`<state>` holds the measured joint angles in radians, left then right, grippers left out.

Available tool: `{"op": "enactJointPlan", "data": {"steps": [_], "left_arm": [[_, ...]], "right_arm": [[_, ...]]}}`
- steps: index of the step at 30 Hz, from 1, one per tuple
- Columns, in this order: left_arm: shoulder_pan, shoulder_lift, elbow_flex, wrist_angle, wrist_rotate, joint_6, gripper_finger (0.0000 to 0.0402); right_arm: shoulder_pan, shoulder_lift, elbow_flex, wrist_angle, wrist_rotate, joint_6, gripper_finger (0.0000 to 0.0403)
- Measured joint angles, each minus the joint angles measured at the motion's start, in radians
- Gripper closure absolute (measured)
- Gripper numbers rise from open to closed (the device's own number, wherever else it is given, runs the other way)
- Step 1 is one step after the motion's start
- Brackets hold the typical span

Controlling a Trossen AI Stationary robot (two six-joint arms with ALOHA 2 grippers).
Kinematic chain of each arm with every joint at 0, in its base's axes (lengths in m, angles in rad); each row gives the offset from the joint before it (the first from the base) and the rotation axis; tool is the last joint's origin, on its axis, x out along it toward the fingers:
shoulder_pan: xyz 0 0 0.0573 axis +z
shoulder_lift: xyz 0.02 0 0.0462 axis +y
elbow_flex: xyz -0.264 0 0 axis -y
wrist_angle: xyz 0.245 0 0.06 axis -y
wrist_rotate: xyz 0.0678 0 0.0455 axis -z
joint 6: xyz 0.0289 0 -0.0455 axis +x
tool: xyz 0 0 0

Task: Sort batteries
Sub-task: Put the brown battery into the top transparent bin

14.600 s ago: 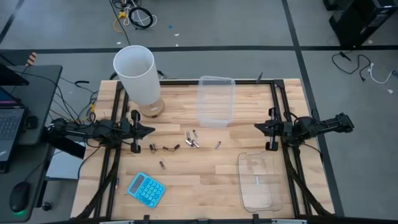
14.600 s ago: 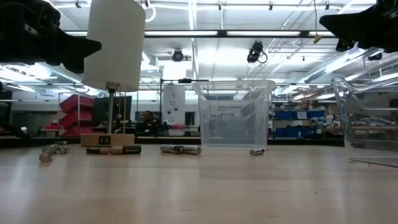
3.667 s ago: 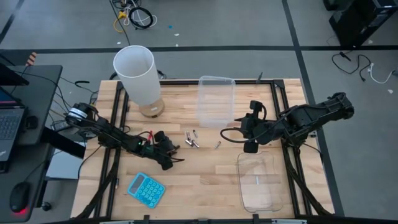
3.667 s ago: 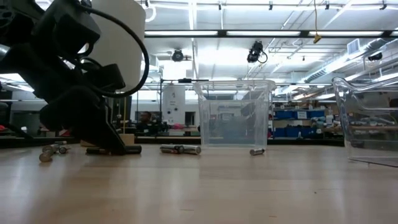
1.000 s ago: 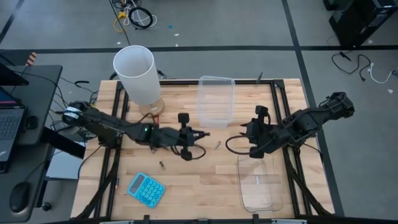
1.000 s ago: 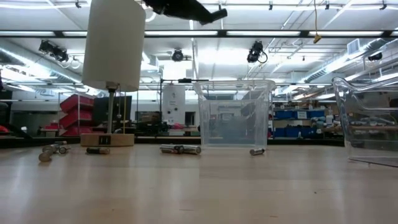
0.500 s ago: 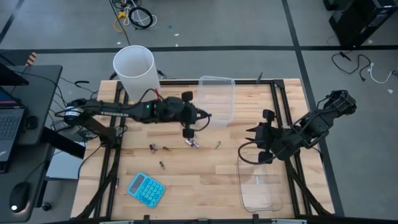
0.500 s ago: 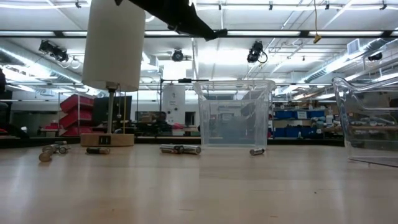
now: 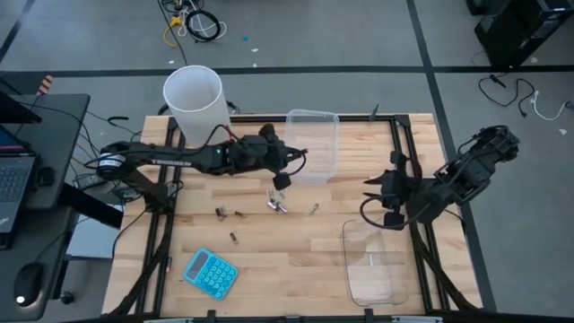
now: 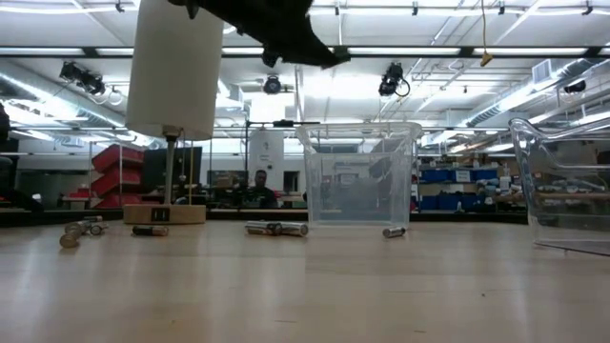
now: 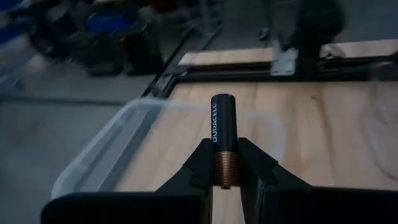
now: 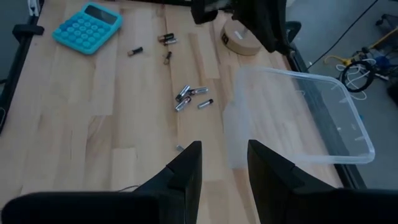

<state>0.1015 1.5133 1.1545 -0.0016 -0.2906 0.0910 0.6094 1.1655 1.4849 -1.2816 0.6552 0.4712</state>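
The clear tub (image 9: 311, 145) at twelve o'clock is the target. The left gripper (image 9: 289, 160), at its nine-o'clock rim, is clamped on a copper-and-black battery (image 11: 223, 138); release is best made well inside. The right gripper (image 12: 222, 165) hangs parted, empty, at three o'clock.

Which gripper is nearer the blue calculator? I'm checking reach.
Left. The left gripper, shut on a Duracell battery, hangs by the far clear tub; the blue calculator lies near the table's front edge. The right gripper, open, is farther away.
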Motion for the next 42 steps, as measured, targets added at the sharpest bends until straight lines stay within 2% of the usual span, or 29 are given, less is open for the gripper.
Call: {"op": "enactJointPlan", "data": {"steps": [3, 9, 13, 17, 26, 33, 42], "left_arm": [[-0.008, 0.017, -0.001, -0.021, -0.039, -0.071, 0.0366], [-0.008, 0.044, -0.001, -0.036, -0.121, -0.104, 0.0366], [-0.016, 0.071, -0.001, -0.029, -0.069, -0.098, 0.0366], [-0.028, 0.081, -0.001, -0.036, -0.001, 0.021, 0.0369], [-0.023, 0.089, 0.053, -0.070, 0.024, 0.163, 0.0369], [-0.023, 0.109, 0.135, -0.156, 0.020, 0.170, 0.0369], [-0.049, 0.132, 0.220, -0.231, -0.023, 0.111, 0.0369]], "right_arm": [[0.000, -0.006, 0.000, -0.006, 0.000, -0.001, 0.0288], [0.000, -0.008, 0.000, -0.020, 0.012, -0.003, 0.0288], [0.000, -0.008, -0.001, -0.023, 0.017, -0.003, 0.0288], [0.000, -0.016, -0.040, -0.021, 0.028, -0.001, 0.0288], [0.000, -0.087, -0.182, -0.016, 0.033, 0.109, 0.0288], [0.000, -0.159, -0.254, -0.011, 0.033, 0.179, 0.0288], [0.000, -0.225, -0.328, 0.058, 0.033, 0.162, 0.0288]]}}
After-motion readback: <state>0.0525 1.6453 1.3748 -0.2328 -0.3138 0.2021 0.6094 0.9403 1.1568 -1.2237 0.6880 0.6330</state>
